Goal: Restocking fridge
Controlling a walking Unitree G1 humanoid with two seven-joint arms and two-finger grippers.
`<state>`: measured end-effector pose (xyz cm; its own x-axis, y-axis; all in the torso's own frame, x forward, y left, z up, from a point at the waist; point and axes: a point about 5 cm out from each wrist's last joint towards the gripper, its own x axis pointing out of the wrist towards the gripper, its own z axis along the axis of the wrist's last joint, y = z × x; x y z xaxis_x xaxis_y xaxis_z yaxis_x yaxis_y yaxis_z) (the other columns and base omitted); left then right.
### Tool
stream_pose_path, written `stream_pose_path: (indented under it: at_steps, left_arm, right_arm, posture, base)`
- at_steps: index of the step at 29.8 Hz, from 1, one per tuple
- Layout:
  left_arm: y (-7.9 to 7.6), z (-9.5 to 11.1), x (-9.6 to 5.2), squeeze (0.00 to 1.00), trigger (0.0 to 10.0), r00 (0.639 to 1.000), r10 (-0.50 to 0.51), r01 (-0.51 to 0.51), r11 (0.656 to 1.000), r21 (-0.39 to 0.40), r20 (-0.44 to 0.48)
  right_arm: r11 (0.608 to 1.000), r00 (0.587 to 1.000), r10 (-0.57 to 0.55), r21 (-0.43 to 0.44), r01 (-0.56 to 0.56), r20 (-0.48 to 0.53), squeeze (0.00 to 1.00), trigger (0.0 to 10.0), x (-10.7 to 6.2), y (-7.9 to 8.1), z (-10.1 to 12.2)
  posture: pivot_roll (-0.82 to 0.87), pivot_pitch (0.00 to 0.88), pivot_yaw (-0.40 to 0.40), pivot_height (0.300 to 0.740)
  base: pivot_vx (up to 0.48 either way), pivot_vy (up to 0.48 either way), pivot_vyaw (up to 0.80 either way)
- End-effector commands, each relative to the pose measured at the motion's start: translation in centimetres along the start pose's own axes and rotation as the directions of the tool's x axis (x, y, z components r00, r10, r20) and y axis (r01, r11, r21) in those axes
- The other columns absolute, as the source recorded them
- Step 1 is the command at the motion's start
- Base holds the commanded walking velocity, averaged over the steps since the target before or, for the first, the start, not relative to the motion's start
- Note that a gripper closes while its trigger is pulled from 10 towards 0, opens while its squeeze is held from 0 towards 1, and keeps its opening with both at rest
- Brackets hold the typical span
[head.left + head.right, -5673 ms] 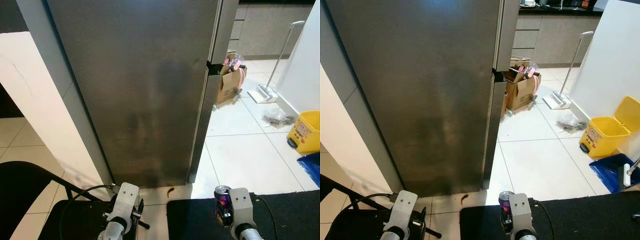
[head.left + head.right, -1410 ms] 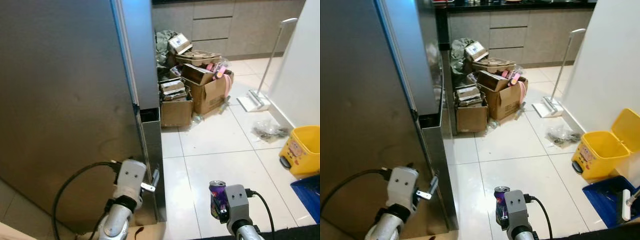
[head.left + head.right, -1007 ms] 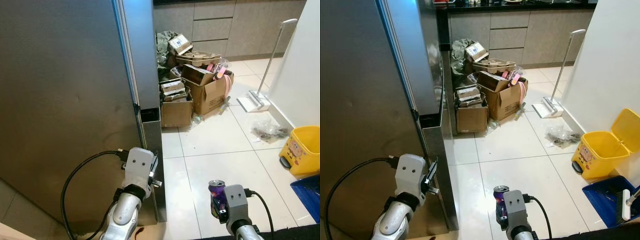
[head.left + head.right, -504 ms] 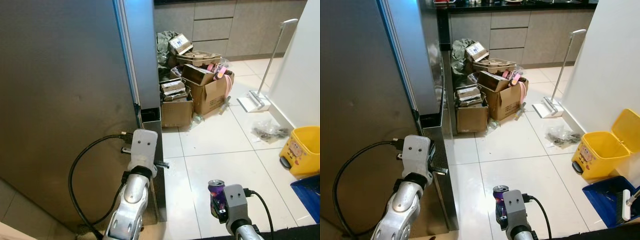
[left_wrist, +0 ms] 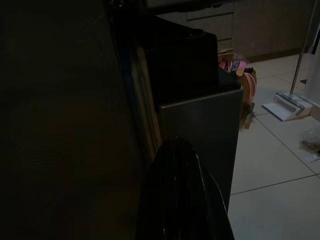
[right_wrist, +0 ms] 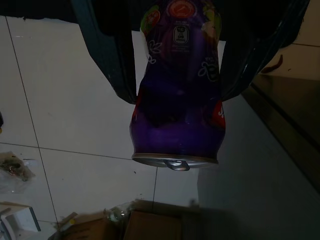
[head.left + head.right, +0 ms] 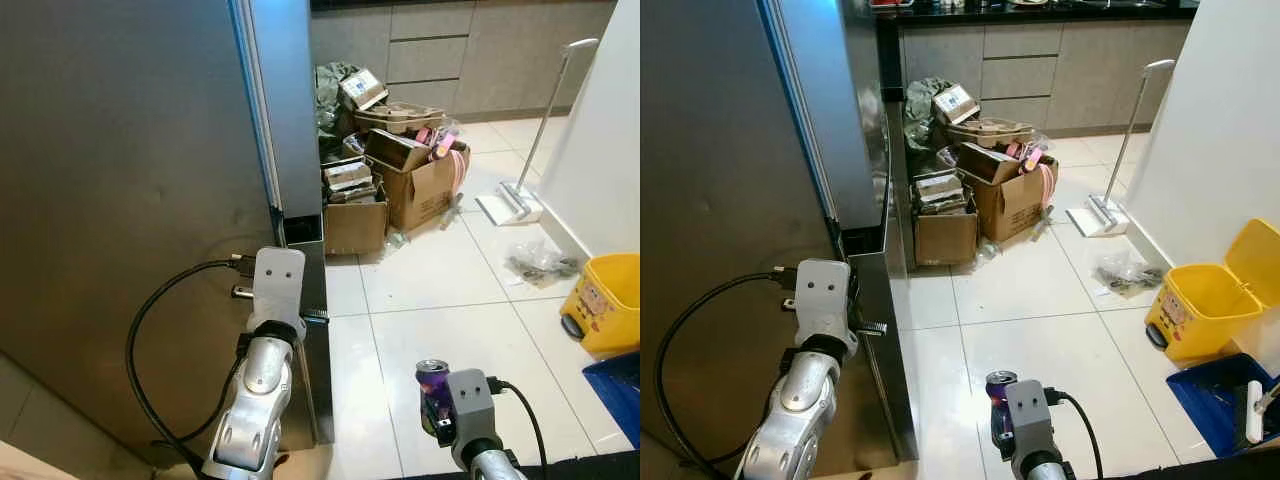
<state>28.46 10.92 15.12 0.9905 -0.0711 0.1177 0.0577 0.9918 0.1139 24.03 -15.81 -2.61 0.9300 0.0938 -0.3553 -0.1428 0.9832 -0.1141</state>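
Observation:
The tall steel fridge [image 7: 130, 200] stands shut on my left. My left arm [image 7: 268, 350] is raised against its right edge, just below the dark notch [image 7: 302, 230] between the upper and lower doors. In the dark left wrist view my left gripper [image 5: 176, 150] lies along that door edge. My right gripper [image 6: 180, 75] is low over the white tiles, shut on a purple drink can [image 7: 433, 383] that it holds upright.
Open cardboard boxes [image 7: 400, 175] are piled behind the fridge's corner. A flat mop [image 7: 520, 195] leans on the white wall at right, with a crumpled bag [image 7: 535, 262], a yellow bin [image 7: 605, 300] and a blue dustpan [image 7: 620, 365] below. Grey cabinets [image 7: 470, 50] line the back.
The view has swung from the fridge's front to its right edge. My left arm has risen from low down to the door edge under the notch. The right gripper keeps the can.

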Motion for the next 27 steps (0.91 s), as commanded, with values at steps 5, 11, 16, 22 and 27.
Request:
stream_pose_path:
  at_steps: [5,11,16,22,27]
  left_arm:
    - [0.2,-0.9,0.2,0.0,10.0,0.998,0.033,-0.033,0.999,0.015,-0.049]
    - [1.0,-0.4,0.7,0.0,10.0,0.997,0.069,-0.069,0.998,0.016,-0.034]
    - [2.0,0.4,0.7,0.0,10.0,0.997,0.072,-0.072,0.997,0.011,-0.013]
    - [1.6,1.6,1.2,0.0,10.0,0.998,0.066,-0.066,0.998,-0.023,0.022]
    - [1.4,2.6,1.6,0.0,10.0,0.995,0.08,-0.078,0.996,-0.035,0.053]
  right_arm:
    - [1.0,1.0,-0.003,0.002,0.003,-0.005,0.0,10.0,-0.1,0.1,-0.2]
    - [1.0,1.0,0.001,0.0,-0.001,-0.002,0.0,10.0,-0.1,0.1,-0.1]
    - [1.0,1.0,-0.003,-0.002,0.003,-0.005,0.0,10.0,-0.2,-0.1,-0.2]
    - [1.0,1.0,-0.001,-0.002,0.001,-0.008,0.0,10.0,-0.2,0.1,-0.3]
    - [1.0,1.0,0.005,0.0,-0.005,-0.004,0.0,10.0,-0.1,0.3,-0.2]
  posture:
    - [-0.09,0.057,0.002,0.74]
    - [-0.09,0.057,-0.002,0.74]
    - [-0.09,0.058,-0.001,0.74]
    - [-0.09,0.054,0.001,0.74]
    - [-0.08,0.053,-0.001,0.74]
  base:
    - [0.0,0.0,0.0]
    - [0.0,0.0,0.0]
    - [0.0,0.0,0.0]
    - [0.0,0.0,0.0]
    - [0.0,0.0,0.0]
